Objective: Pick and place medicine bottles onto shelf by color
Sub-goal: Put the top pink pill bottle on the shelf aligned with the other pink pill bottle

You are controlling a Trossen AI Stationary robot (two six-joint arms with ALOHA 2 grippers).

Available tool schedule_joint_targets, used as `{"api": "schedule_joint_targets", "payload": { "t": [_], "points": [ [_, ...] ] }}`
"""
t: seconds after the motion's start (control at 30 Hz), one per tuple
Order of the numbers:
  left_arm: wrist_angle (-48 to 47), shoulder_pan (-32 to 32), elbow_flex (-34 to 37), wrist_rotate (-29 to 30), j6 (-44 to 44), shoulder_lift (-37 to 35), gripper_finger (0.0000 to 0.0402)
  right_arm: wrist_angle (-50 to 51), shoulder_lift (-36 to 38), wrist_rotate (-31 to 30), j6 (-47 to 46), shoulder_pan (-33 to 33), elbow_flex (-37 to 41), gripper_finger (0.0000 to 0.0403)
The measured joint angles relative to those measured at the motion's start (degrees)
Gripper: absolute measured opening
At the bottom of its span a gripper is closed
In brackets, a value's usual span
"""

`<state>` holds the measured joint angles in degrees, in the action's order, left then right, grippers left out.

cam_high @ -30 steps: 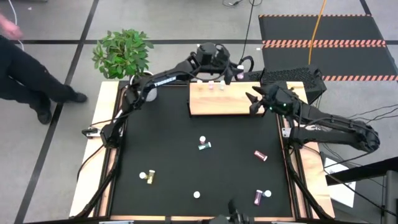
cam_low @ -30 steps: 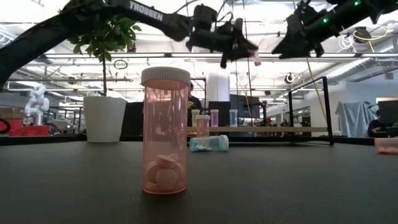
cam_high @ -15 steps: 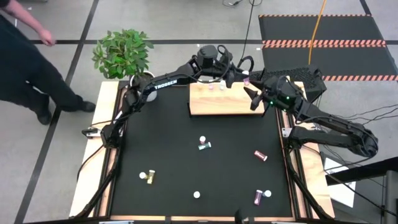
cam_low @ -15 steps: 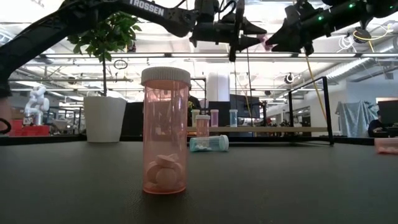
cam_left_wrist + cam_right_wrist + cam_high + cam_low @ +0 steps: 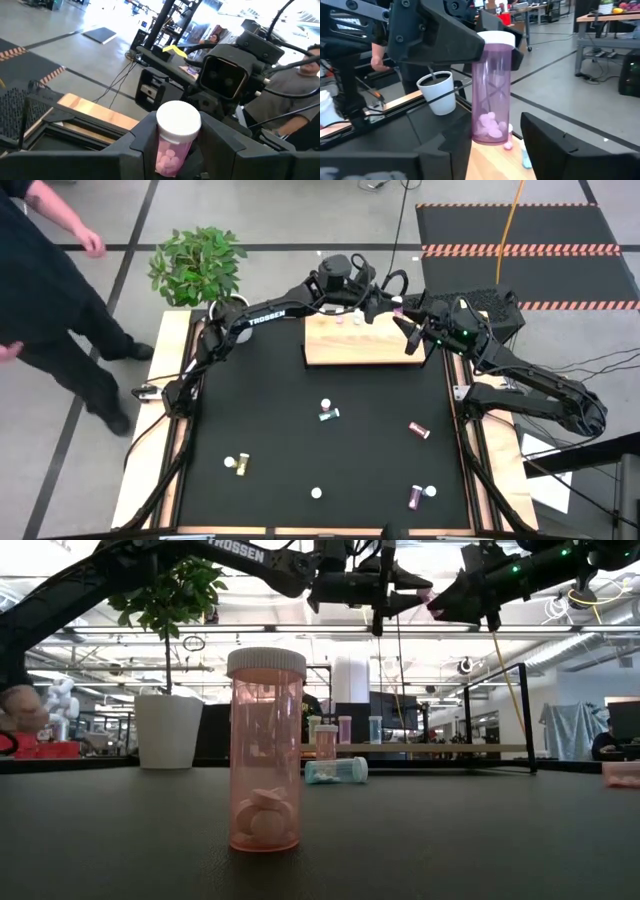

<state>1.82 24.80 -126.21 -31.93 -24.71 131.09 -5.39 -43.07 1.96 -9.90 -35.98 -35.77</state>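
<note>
High view: both arms meet above the far right corner of the shelf, a light-wood board lying at the far edge of the black table. The left gripper holds a purple medicine bottle with a white cap, its fingers pressed on either side of the bottle's cap end. The right gripper faces it from the right, with the same bottle standing between its fingers; a gap shows beside the bottle, so the jaws are partly spread and I cannot tell whether they touch it.

Three small bottles stand on the far part of the shelf. On the black table lie a teal bottle near the middle, a magenta bottle to the right, a yellow-green bottle near left, another magenta bottle near right, and an upright bottle at the near edge, seen close up in the low view as a pinkish bottle. A potted plant stands at the far left corner. A person in dark clothes walks on the floor to the left.
</note>
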Motion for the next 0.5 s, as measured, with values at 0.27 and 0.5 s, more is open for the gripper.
{"api": "schedule_joint_targets", "payload": {
  "t": [0.27, 0.5],
  "points": [
    [-0.9, -0.1, 0.0, -0.8, 0.2, 0.0, 0.0125, 1.5, 0.1, 1.8, -1.3, -0.4, -0.1, 0.0109],
    [-5.9, 1.2, 0.0, -4.0, 5.0, -0.2, 0.0176, 6.7, 0.1, 1.4, 2.1, -0.4, -0.1, 0.0102]
  ]
}}
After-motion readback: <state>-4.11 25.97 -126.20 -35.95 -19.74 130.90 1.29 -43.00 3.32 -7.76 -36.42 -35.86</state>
